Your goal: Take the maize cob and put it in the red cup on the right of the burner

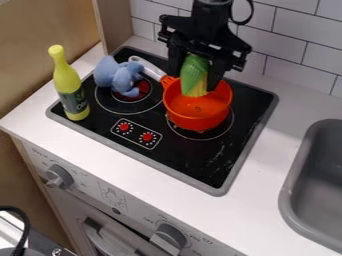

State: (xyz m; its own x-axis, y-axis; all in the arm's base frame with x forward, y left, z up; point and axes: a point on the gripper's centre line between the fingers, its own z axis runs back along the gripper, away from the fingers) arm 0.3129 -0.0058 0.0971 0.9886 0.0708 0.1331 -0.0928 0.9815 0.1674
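Observation:
Over the right burner, the black gripper (196, 80) points down with its fingers on either side of the maize cob (194, 75), shut on it. The cob hangs upright, green husk at the top, and its yellow lower end is at the mouth of the orange-red cup (198, 113). That cup is a pot-like vessel with a pale handle toward the upper left, standing on the right burner (230, 125). Whether the cob touches the cup's inside, I cannot tell.
On the left burner sits a blue plush toy (119, 76), close to the cup's handle. A yellow bottle (71, 90) stands at the stove's left edge. The grey sink (288, 185) is at the right, and a tiled wall (297, 42) rises behind.

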